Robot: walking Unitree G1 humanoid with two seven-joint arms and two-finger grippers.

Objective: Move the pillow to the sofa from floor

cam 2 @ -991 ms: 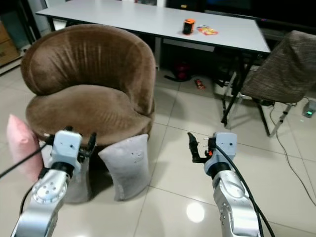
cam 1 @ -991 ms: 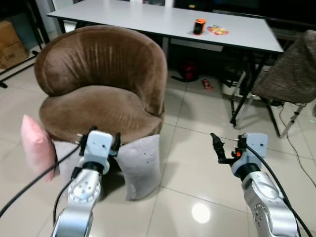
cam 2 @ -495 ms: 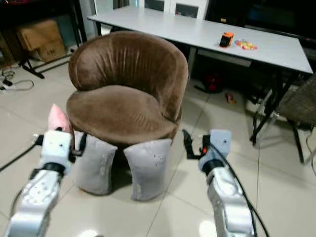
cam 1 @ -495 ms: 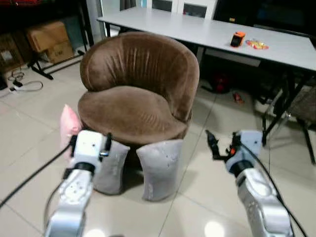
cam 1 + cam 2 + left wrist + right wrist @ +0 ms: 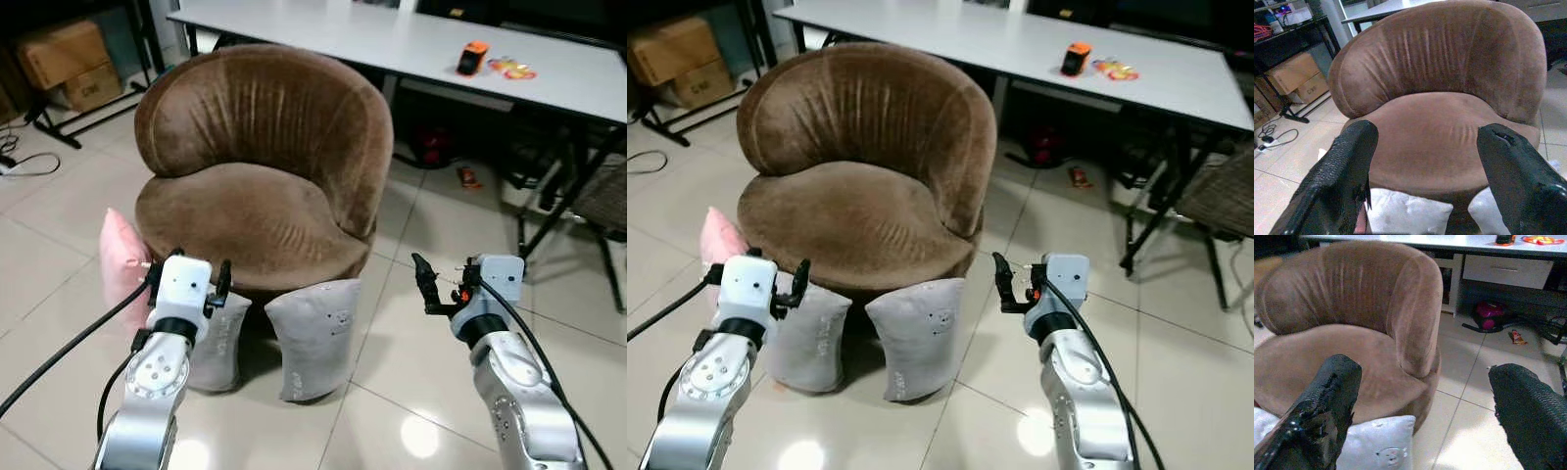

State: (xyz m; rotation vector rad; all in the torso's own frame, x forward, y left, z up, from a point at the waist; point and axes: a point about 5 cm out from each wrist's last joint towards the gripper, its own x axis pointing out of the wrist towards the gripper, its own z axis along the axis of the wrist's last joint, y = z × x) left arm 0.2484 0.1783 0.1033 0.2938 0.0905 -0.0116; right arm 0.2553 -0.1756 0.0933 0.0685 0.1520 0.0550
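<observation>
The upright grey fabric pillow [image 5: 312,338] leaned against the brown velvet sofa [image 5: 260,166], between the empty, wide-open left gripper [image 5: 183,281] and right gripper [image 5: 443,287].

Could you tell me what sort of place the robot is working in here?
Probably a tiled room used as both lounge and workspace: a brown round sofa chair with pillows on the floor against it, a long white table behind, and cardboard boxes by a black rack.
</observation>
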